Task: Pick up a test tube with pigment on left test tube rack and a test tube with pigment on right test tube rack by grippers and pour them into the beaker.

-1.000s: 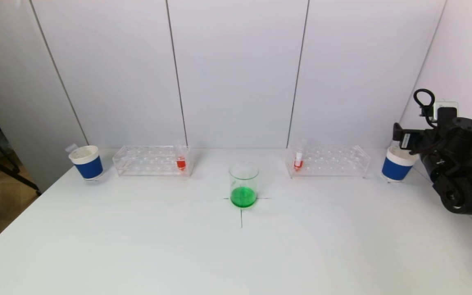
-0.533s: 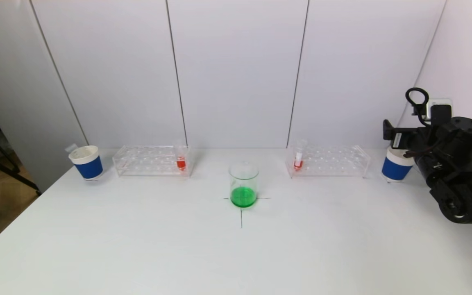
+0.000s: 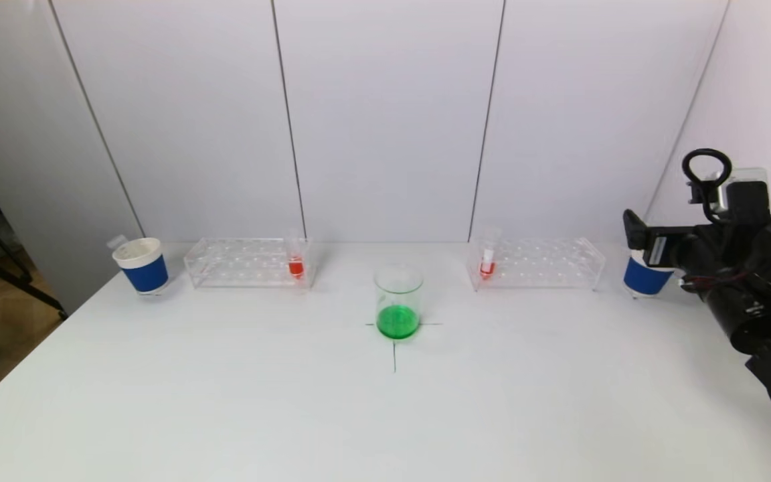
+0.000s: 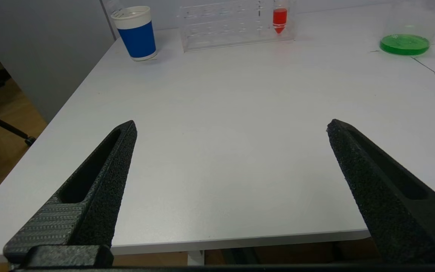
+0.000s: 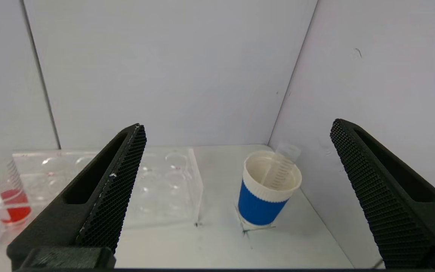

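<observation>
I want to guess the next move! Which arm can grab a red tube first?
Probably the right. The right gripper hangs open above the table near the right rack; the left gripper sits back at the table's near edge.

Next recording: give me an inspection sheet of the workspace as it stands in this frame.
Surface: white table, black cross mark under the beaker.
Job's things: beaker of green liquid at centre; left rack and right rack each hold one red-pigment tube.
Clutter: blue-and-white cup at each far end; right one holds an empty tube.
Grippers: left gripper open over the near table edge; right gripper open, empty, facing the right cup.
Cables: black loop on right arm.
Surroundings: white wall panels.
</observation>
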Available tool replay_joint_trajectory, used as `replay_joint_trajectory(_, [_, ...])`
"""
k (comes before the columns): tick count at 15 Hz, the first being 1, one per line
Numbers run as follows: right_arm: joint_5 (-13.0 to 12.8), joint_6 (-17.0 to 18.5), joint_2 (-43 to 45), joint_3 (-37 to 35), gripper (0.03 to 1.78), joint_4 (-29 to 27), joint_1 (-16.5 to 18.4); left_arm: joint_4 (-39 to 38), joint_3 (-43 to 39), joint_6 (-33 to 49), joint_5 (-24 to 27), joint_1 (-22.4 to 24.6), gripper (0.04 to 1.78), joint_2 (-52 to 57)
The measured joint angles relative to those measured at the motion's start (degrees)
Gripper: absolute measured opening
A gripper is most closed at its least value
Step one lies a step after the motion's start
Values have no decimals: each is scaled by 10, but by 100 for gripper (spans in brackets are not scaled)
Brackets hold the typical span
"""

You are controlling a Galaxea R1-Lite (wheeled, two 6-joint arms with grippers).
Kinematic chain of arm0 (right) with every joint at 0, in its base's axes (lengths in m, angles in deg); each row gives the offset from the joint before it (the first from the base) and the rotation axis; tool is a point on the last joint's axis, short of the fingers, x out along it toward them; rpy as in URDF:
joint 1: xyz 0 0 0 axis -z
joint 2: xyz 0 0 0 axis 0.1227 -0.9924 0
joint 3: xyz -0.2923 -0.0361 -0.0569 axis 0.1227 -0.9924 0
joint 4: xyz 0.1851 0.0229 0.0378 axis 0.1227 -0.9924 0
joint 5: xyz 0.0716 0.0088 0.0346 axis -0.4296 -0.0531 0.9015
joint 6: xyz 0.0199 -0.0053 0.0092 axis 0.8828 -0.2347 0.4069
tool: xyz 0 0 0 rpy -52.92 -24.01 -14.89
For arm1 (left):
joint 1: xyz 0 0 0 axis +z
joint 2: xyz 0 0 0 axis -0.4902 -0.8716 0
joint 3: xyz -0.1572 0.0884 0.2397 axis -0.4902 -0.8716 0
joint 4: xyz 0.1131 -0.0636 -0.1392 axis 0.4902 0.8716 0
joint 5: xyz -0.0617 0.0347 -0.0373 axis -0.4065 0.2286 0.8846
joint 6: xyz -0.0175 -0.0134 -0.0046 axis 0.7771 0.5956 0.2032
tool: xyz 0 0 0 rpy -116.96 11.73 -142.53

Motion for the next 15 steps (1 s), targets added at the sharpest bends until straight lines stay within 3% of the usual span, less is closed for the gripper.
replay_joint_trajectory(5, [8, 50, 99, -119, 177, 5, 5, 0, 0, 0, 0, 0, 176, 0])
replay_joint_trajectory(12, [21, 47, 250, -247, 177, -3, -2, 0, 0, 0, 0, 0, 176, 0])
replay_joint_trajectory(15, [26, 43, 335, -274, 177, -49, -2, 0, 0, 0, 0, 0, 176, 0])
